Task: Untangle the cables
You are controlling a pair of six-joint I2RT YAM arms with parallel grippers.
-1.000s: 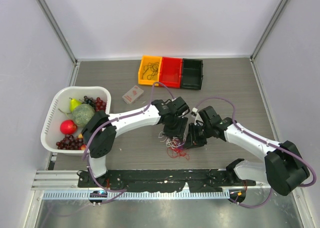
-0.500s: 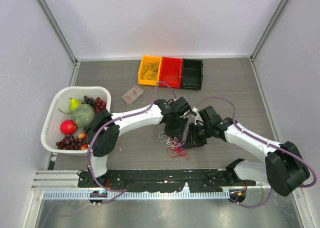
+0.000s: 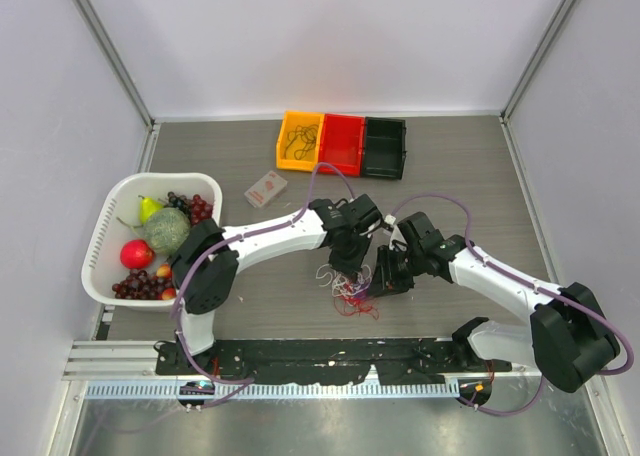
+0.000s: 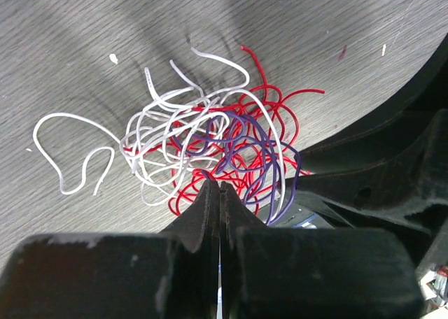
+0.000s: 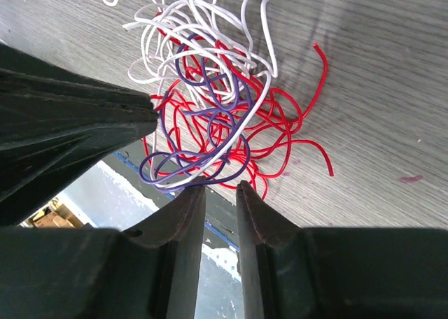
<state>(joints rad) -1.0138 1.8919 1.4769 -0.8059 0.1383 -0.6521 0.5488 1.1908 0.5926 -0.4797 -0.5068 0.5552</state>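
Obs. Cables (image 3: 350, 291): one loose tangle on the worktop (image 3: 470, 176), near the front edge and about mid-width, lying between your two hands.

Left hand (image 4: 218, 189): fingers pressed together, with no gap between them in the left wrist view. The tips sit at the near edge of the tangle, touching or just over the red loops there. You cannot tell from these views whether a strand is pinched between the tips. The bulk of the tangle spreads out ahead of the tips, and a single white loop trails off to the left of it.

Right hand (image 5: 220, 189): fingers a narrow slot apart, and nothing shows inside the slot. The tangle lies just ahead of the tips, its nearest loops reaching their front edge. The black body of your left arm crowds in from the left of that view, right beside the tangle.

Tangle make-up: the white cable (image 5: 203, 25) is bunched on the far side from the right hand. The purple cable (image 5: 241, 147) loops through the middle and comes nearest the right fingertips. The red cable (image 4: 280, 116) lies under and around both, with loose ends splayed onto bare worktop.
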